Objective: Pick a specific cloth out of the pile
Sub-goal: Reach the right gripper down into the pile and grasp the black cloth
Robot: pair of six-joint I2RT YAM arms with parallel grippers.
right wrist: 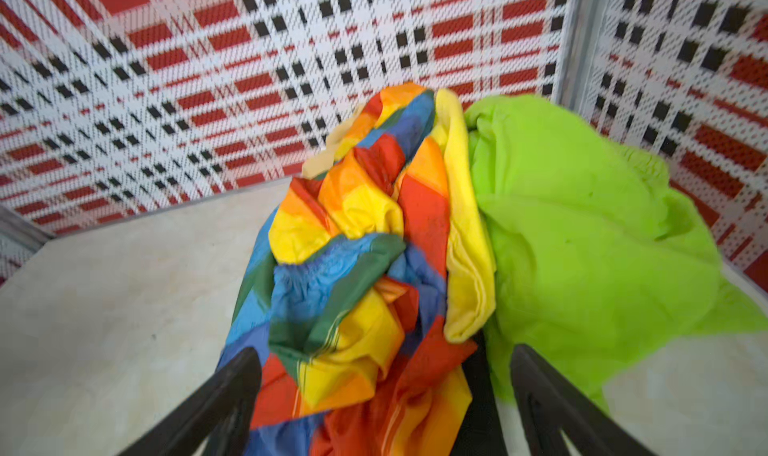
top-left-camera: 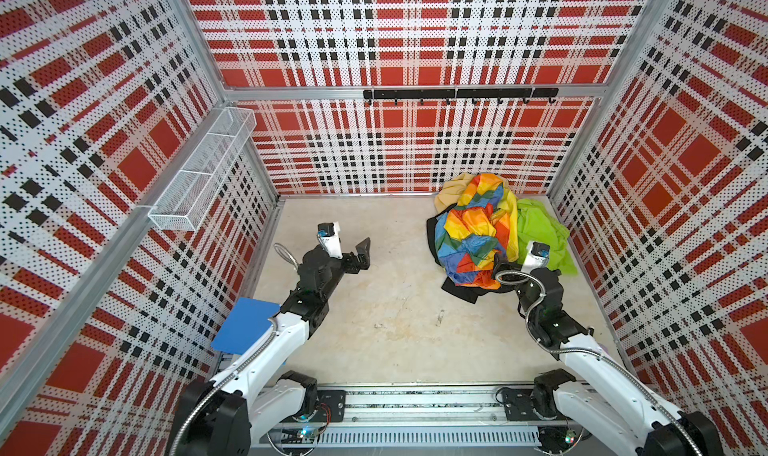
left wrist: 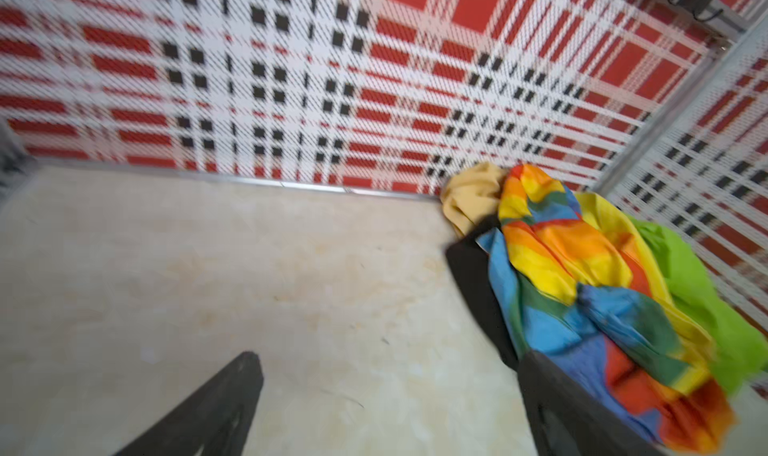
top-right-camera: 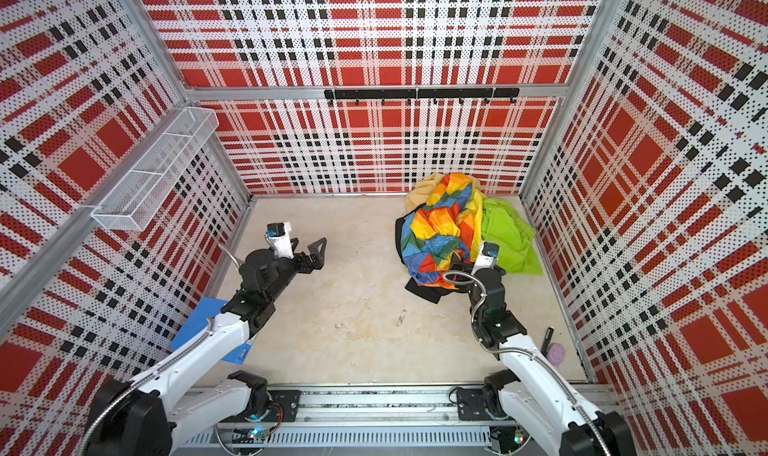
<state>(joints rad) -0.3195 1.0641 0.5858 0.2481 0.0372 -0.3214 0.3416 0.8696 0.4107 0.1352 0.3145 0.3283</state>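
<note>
Bare table (top-left-camera: 395,308) open across centre and left, free run up to pile (top-left-camera: 490,229), which crowds far right corner, hard by back wall (top-left-camera: 374,163) and right wall (top-left-camera: 623,208); rainbow cloth (top-left-camera: 478,233) lies over black cloth (top-left-camera: 459,294), only near and left edges showing toward open floor; lime green cloth (top-left-camera: 540,238) blocks right flank; right gripper (right wrist: 386,358), jaws wide, at pile's near edge, rainbow folds between them.

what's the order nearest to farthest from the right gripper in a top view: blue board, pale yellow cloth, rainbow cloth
1. rainbow cloth, right at the right gripper
2. pale yellow cloth, farther back
3. blue board, far left side
</note>
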